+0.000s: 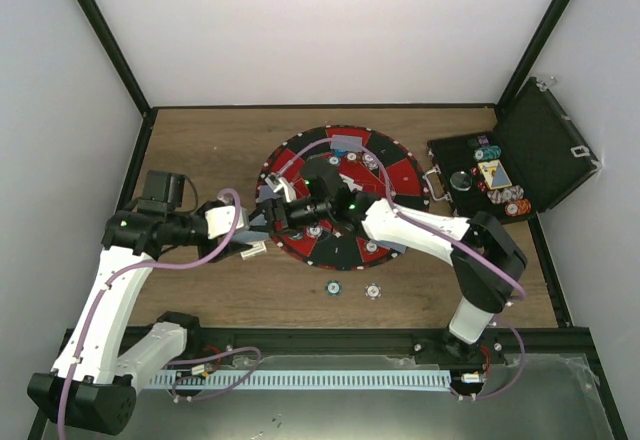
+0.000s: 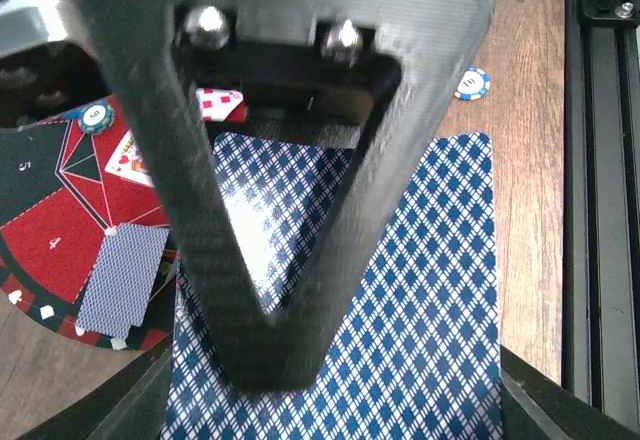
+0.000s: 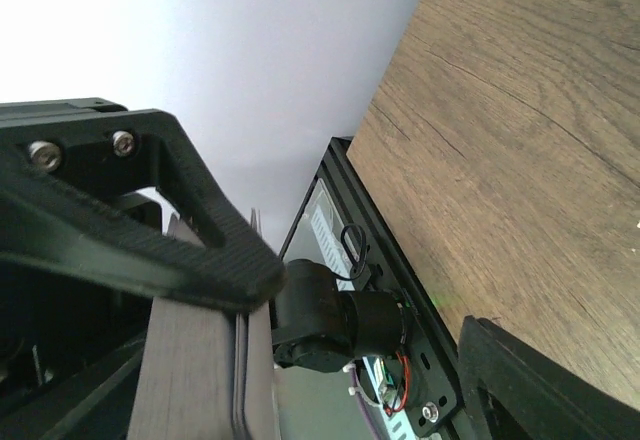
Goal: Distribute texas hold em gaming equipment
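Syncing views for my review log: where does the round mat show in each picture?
Top external: mat in the middle of the table.
Left wrist: on the left side.
Right wrist: not in it.
Shared landmark: the wooden table, in all three.

In the left wrist view, the large round red-and-black mat (image 2: 40,225) carries a white 5 on a black segment and a white 4 on a red one. Small white suit signs run along its rim. A face-up white playing card (image 2: 222,105) shows red pips.
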